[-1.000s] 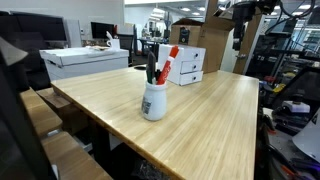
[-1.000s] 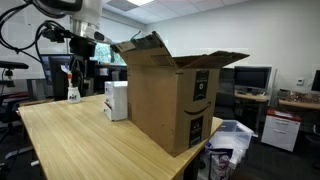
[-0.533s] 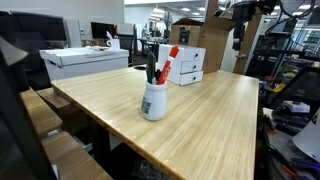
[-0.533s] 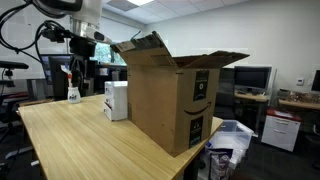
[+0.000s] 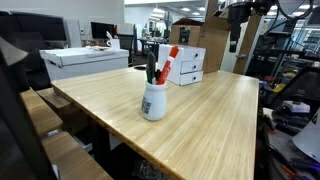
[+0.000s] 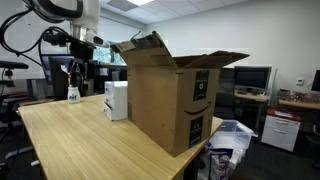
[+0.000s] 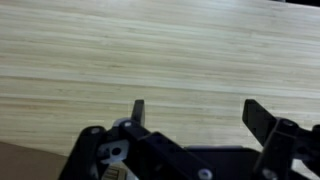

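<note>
Marker cup (image 5: 153, 100), white and holding red and black markers, is standing toward the near end of the wooden table (image 5: 215, 125) in an exterior view. The gripper (image 7: 198, 113) is hovering well above bare tabletop, its jaws spread wide and gripping nothing. Farther back, a white box (image 5: 181, 63) and a cardboard box (image 5: 207, 45) are sitting close together on the table.

The arm (image 6: 62, 9) hangs high above the bench (image 7: 150, 50), its wrist turned so the gripper (image 7: 197, 112) faces straight down. Its two dark fingers (image 7: 139, 110) stand wide apart, holding nothing, well clear of the bench.
</note>
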`<action>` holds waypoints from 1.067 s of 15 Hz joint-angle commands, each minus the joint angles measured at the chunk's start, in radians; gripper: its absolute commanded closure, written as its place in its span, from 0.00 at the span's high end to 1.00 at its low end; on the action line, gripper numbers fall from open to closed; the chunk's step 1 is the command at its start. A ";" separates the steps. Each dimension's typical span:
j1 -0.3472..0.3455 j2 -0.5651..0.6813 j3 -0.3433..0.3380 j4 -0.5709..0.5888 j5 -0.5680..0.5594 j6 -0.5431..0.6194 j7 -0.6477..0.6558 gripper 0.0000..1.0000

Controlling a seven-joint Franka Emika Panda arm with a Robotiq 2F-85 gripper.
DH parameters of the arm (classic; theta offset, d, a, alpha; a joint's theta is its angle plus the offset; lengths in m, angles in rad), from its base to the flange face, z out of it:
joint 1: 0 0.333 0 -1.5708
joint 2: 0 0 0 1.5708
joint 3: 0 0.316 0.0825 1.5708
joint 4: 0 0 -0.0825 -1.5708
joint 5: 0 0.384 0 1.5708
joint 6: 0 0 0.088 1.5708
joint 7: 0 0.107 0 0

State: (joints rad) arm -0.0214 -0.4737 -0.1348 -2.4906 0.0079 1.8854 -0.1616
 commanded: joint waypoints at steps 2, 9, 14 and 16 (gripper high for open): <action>0.032 0.037 0.030 -0.015 0.056 0.097 -0.025 1.00; 0.087 0.092 0.048 -0.009 0.128 0.223 -0.055 1.00; 0.130 0.122 0.062 -0.006 0.178 0.231 -0.116 1.00; 0.148 0.131 0.070 -0.007 0.201 0.229 -0.141 1.00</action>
State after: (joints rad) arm 0.1103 -0.3650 -0.0778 -2.5006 0.1601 2.0974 -0.2400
